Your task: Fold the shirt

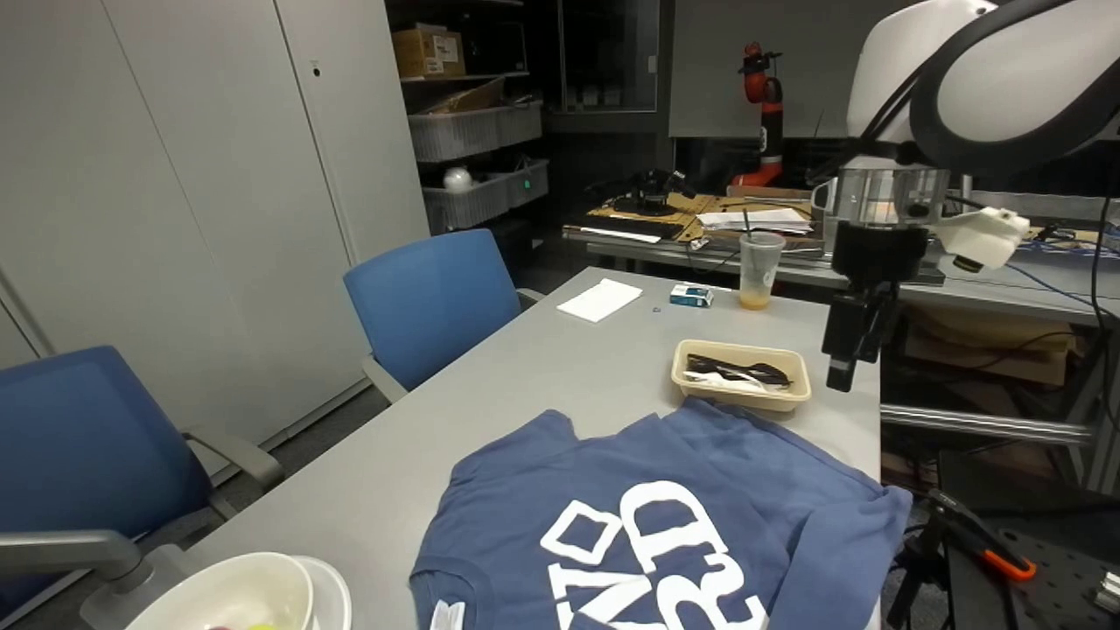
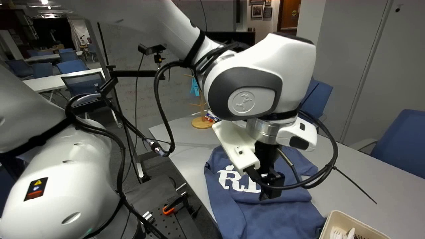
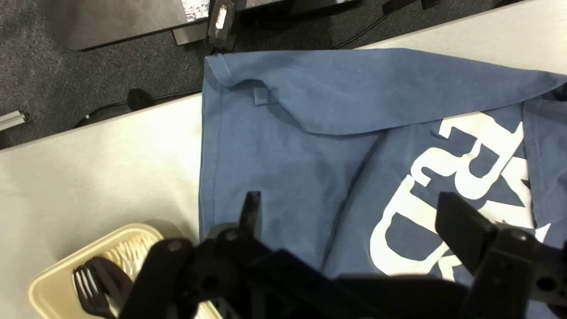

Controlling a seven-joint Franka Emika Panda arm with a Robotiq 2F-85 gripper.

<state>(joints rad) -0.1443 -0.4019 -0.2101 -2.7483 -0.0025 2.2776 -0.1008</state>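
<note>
The slate-blue shirt (image 1: pixel 512 499) lies on the table with its white lettering facing up; it also shows in an exterior view (image 2: pixel 265 215), partly behind the gripper. In the wrist view the shirt (image 3: pixel 283 164) has one long side turned over its front beside the table edge, and a flap covers some lettering at the right. One corner sticks out past the table edge. My gripper (image 3: pixel 350 206) is open and empty, its fingers wide apart above the shirt, not touching it. The gripper shows in both exterior views (image 1: pixel 850 363) (image 2: pixel 271 191), raised above the table.
A cream tray (image 1: pixel 796 398) with plastic cutlery stands beside the shirt's hem; it shows in the wrist view (image 3: pixel 48 274). A white bowl (image 1: pixel 293 595) stands near the collar. A plastic cup (image 1: pixel 759 262) and small box (image 1: pixel 691 296) stand farther back. Chairs (image 1: pixel 433 297) line one side.
</note>
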